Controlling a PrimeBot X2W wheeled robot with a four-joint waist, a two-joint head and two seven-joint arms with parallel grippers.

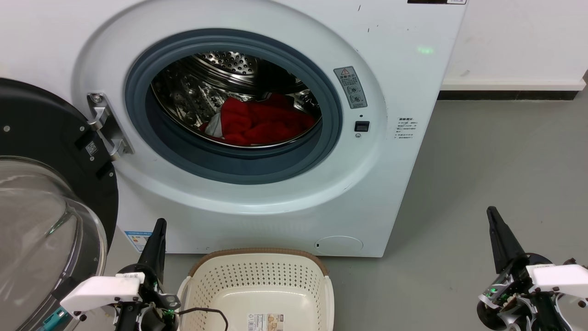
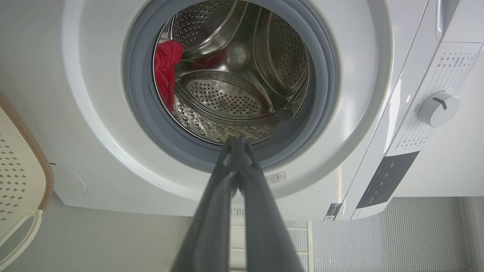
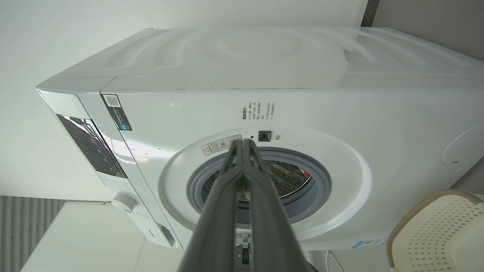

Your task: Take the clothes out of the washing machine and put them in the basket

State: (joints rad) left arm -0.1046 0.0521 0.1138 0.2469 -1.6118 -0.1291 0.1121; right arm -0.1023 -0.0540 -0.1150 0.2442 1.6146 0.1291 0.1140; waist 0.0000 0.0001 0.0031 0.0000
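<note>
Your clothes (image 1: pixel 262 122) lie inside the washer (image 1: pixel 404 69); the basket (image 1: pixel 266 251) stands just before the washer. Your left pincer (image 1: pixel 160 225) and right pincer (image 1: pixel 492 214), each pressed together, point toward the washer.

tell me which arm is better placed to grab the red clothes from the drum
Probably the left. The left gripper sits below the porthole beside the basket, nearer the clothes; the right gripper stands beyond the corner of the washing machine.

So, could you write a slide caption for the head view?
Red clothes lie in the open washing machine; the basket stands before it.
</note>
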